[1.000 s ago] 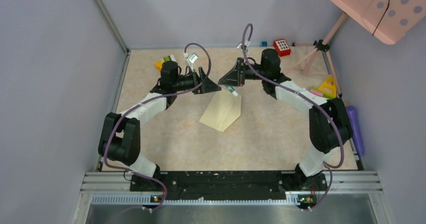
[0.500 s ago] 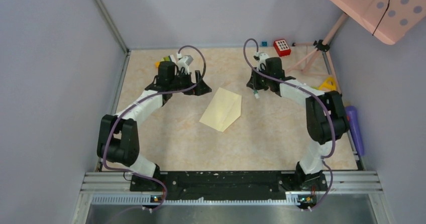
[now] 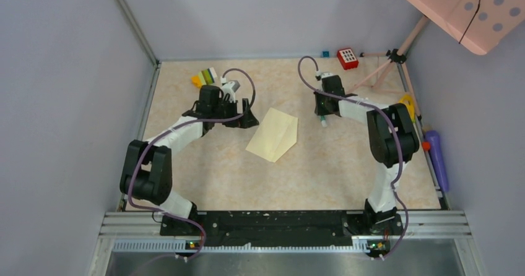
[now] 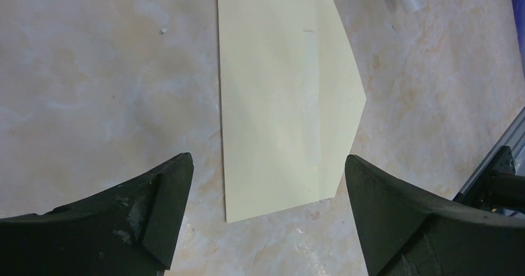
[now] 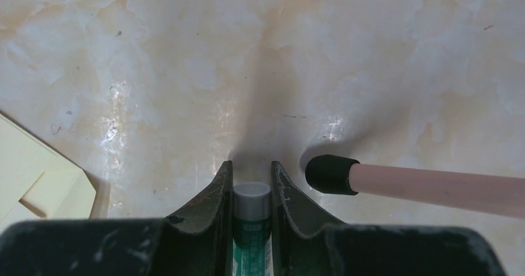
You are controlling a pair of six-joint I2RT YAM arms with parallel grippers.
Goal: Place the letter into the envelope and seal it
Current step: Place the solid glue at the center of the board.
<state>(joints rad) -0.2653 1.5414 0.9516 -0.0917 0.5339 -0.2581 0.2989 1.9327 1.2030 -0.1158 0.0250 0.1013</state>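
status note: finding envelope [image 3: 273,135] lying flat mid counter [image 3: 204,164], between the two arms, touching neither. seeing its pointed flap [image 4: 340,96] spread out past the body, not folded over, so reading it as unsealed. spotting no loose letter anywhere on the counter; guessing it is already sitting inside, though not managing to confirm that from outside.

noting left hand [image 4: 266,164] hovering by one end of the envelope, jaws standing wide apart, holding nothing. noting right hand [image 5: 251,171] clamping a glue stick [image 5: 251,217], its grey-white end pointing at bare counter. placing that hand well apart from the flap and just beside the black foot of a pink tripod leg [image 5: 331,174].

judging insertion as probably done and sealing as not yet done: folding the flap down and pressing it shut. not managing to tell whether glue is already sitting on the flap. flagging thin paper as likely sliding on the smooth counter under any push.
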